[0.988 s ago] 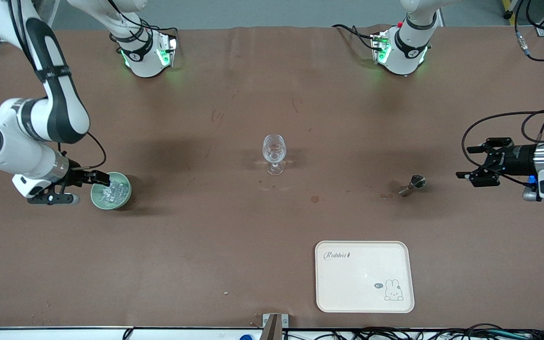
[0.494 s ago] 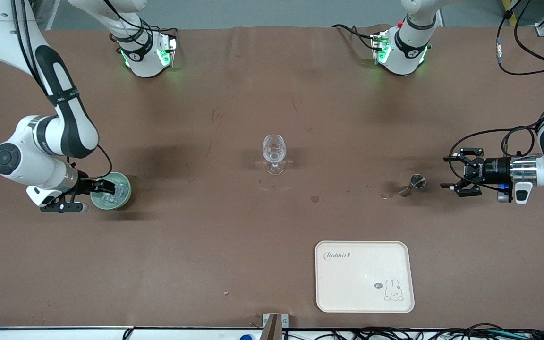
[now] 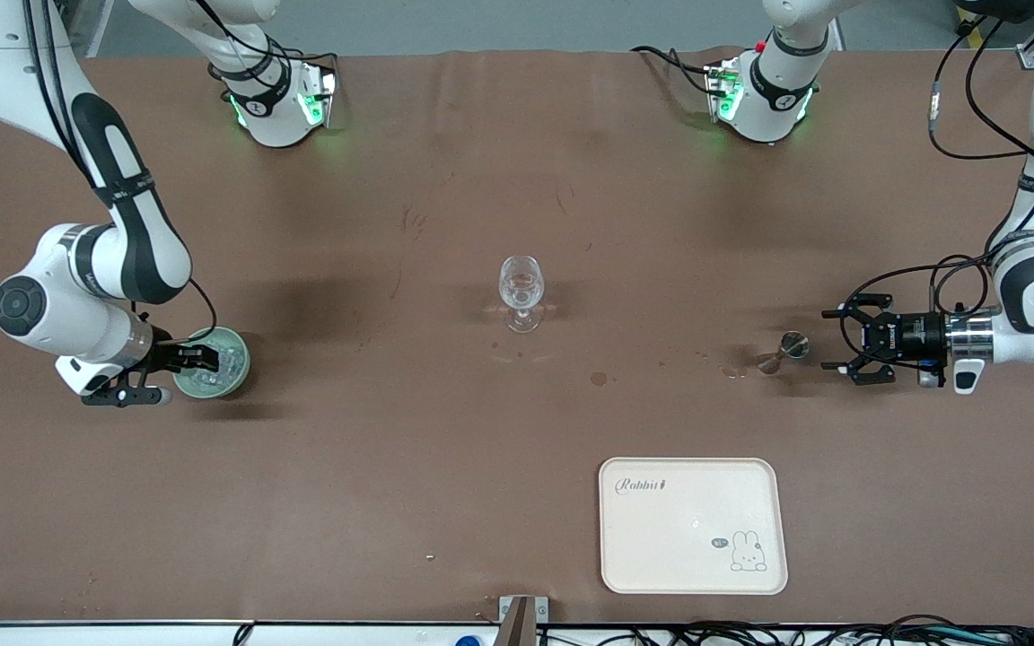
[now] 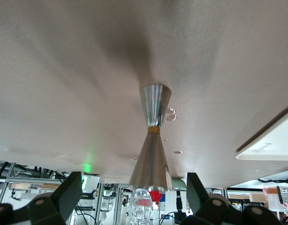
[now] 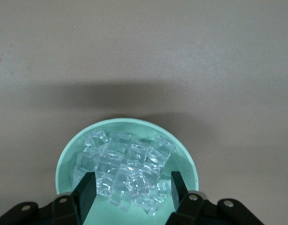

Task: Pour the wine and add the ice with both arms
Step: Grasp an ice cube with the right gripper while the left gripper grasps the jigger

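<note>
A green bowl [image 3: 228, 357] holding the ice [image 5: 127, 171] stands toward the right arm's end of the table. My right gripper [image 5: 131, 192] reaches down into it, its fingers [image 5: 86, 191] apart on either side of several cubes at the heap's edge. In the front view this right gripper [image 3: 198, 361] sits over the bowl's rim. A steel hourglass jigger [image 3: 787, 348] stands upright toward the left arm's end. My left gripper [image 3: 831, 340] is level with it and just short of it, open; its fingers [image 4: 66, 194] frame the jigger [image 4: 153, 136]. An empty stemmed glass [image 3: 521, 289] stands mid-table.
A cream tray [image 3: 693, 526] with a rabbit print lies nearer the front camera than the jigger. Small dark stains [image 3: 599, 379] mark the brown table cover between the glass and the jigger. Both arm bases stand at the table's back edge.
My left gripper has come down and moved in toward the jigger. My right gripper has settled lower into the bowl and its fingers have drawn closer together around the ice.
</note>
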